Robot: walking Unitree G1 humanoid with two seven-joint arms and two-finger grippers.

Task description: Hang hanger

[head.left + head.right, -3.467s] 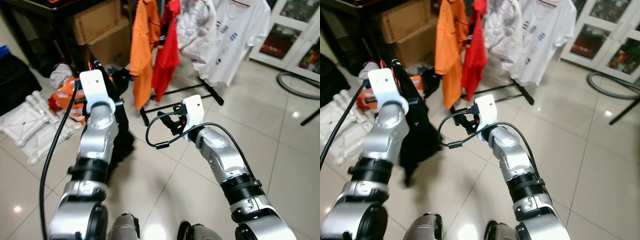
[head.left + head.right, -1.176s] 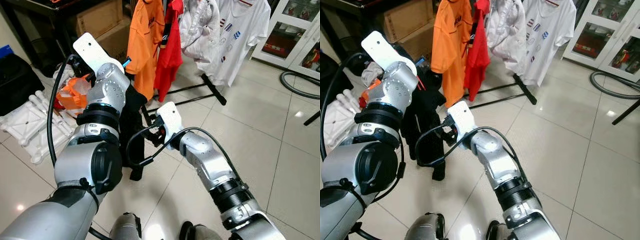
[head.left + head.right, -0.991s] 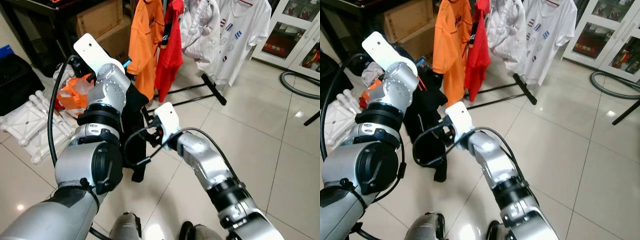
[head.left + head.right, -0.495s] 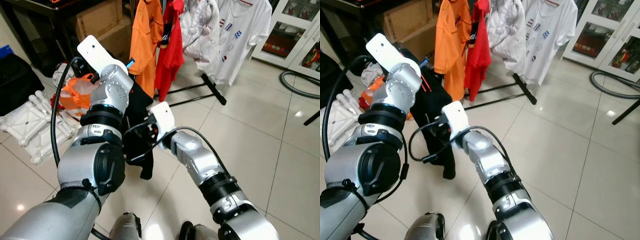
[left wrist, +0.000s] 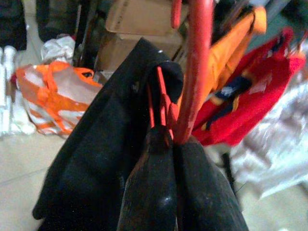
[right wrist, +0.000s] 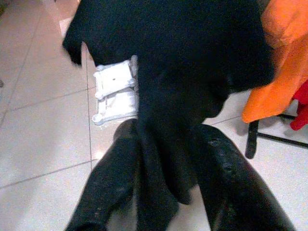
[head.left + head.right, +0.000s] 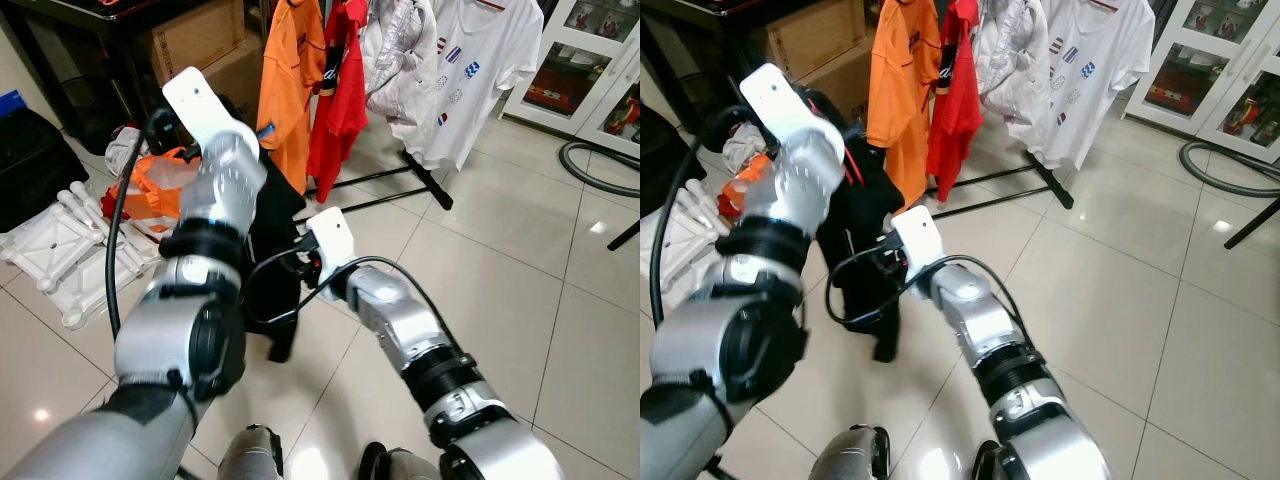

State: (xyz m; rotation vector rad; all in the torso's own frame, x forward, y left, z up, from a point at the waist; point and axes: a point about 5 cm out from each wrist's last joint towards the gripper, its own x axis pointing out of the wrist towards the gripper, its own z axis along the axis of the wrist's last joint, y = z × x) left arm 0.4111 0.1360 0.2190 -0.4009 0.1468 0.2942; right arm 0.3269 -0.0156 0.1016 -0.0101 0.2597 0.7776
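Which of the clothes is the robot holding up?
The black garment, on a red hanger in the left hand. The orange shirt, red shirt and white T-shirt hang on the rack.

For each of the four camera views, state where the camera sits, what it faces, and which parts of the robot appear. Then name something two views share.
Left eye view: on the head, looking down and forward at the clothes rack; both silver arms show.
Right eye view: same head, same scene, shifted sideways.
Left wrist view: along the left gripper, shut on the red hanger carrying the black garment.
Right wrist view: along the right gripper, its fingers either side of a fold of that garment.
Shared: the black garment and the orange shirt.
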